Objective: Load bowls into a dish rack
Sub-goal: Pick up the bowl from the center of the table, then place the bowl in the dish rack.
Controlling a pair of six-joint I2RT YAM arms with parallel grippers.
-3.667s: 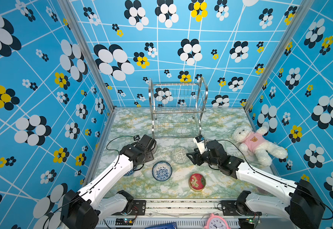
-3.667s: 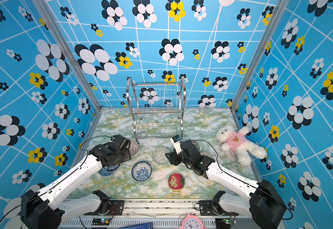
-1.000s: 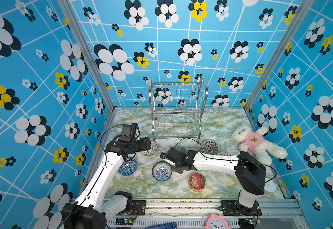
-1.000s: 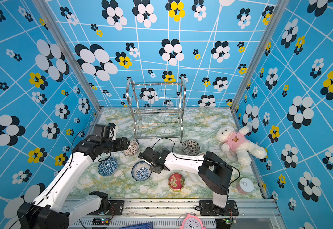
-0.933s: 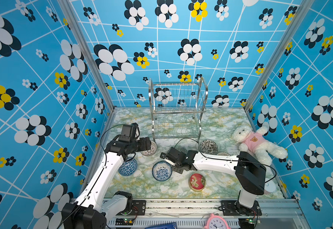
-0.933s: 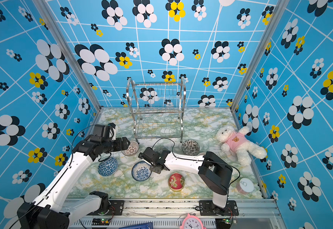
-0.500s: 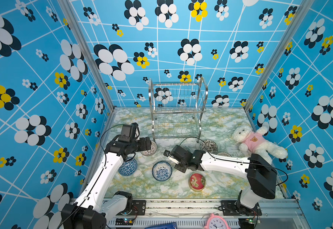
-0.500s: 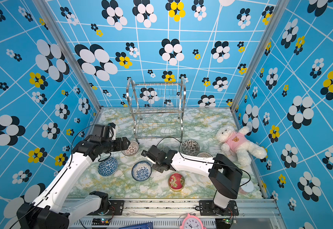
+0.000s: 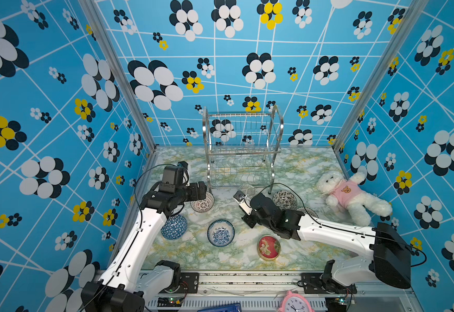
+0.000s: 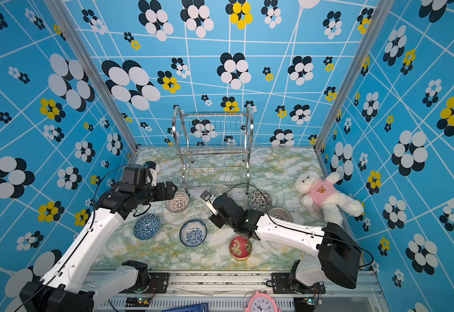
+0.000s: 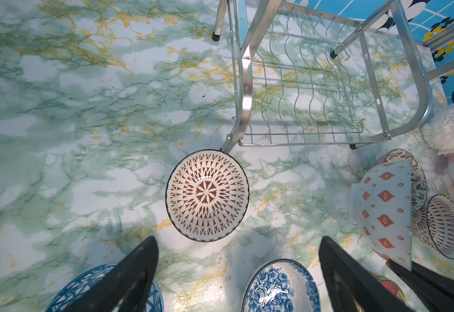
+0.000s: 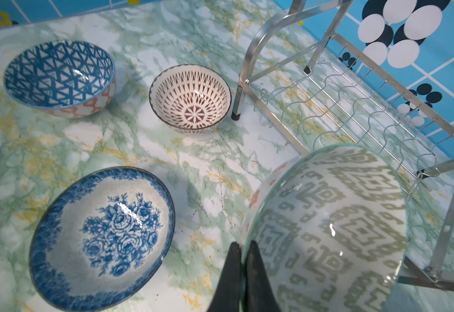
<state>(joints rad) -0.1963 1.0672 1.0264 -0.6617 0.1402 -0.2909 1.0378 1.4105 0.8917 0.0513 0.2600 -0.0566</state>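
Your right gripper (image 12: 243,244) clamps the rim of the green-patterned bowl (image 12: 328,229) and has brought it toward the rack (image 12: 242,81) just ahead: slot it next. Left gripper (image 11: 238,239), spread wide and empty, hovers over the red-patterned bowl (image 11: 207,194)

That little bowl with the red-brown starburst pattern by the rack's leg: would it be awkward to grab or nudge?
The starburst bowl looks like glinting glazed ceramic, so probably rigid, breakable and slippery to grip. Standing upright on the smooth table, it would likely slide rather than tip. A leg of the dish rack beside it may block that.
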